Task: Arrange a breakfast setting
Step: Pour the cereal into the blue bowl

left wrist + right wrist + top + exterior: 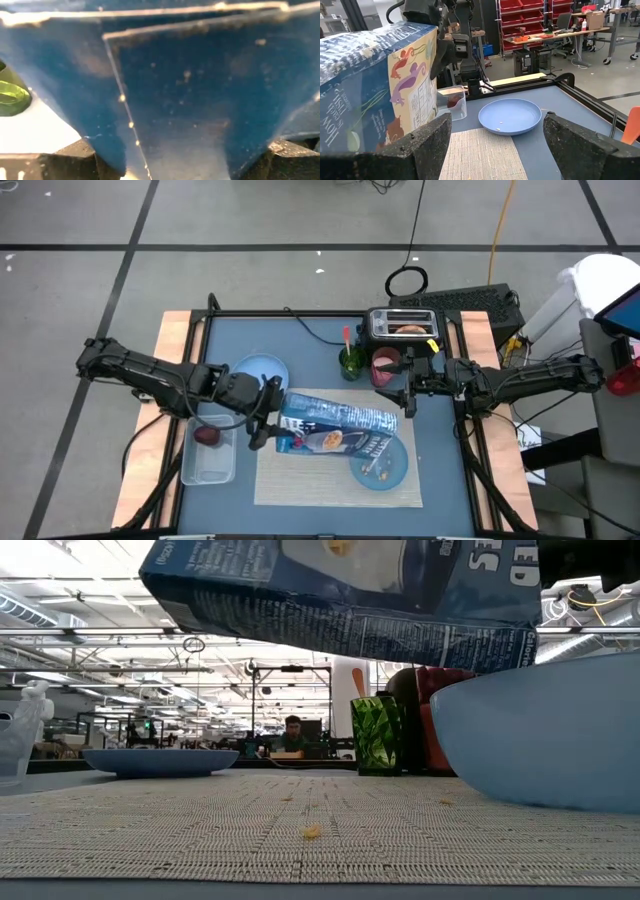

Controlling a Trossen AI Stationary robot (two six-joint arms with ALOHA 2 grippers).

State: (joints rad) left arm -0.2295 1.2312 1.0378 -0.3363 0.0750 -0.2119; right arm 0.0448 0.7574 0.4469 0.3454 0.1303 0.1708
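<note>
My left gripper (pixel 268 420) is shut on a blue cereal box (pixel 340 418) that lies on its side in the air over the beige placemat (pixel 300 480). The box fills the left wrist view (pixel 190 100). The light-blue bowl (pixel 380 465) stands on the mat's right part, with crumbs in it. The light-blue plate (pixel 262 370) rests on the table beyond the mat. The dark-red fruit (pixel 207 435) lies in the clear tub (pixel 208 460). The bagel (pixel 410 330) sticks out of the toaster (pixel 403 323). The orange-handled spoon (pixel 347 340) stands in a green cup (pixel 352 363). My right gripper (pixel 405 392) is open and empty. My left gripper pinches the cereal box's left end (pixel 150 150) between its two fingers (pixel 70 160), one on each broad face. The fingers slant down from the table's left, along the box. The box is lifted clear, tilted down to the right, its far end (pixel 390 420) above the mat near the bowl.
A red cup (pixel 385 368) stands beside the green cup, in front of the toaster. Crumbs lie on the mat (pixel 312 832). The tub stands at the table's left, by the mat. A person sits far off in the room (pixel 292 735).
</note>
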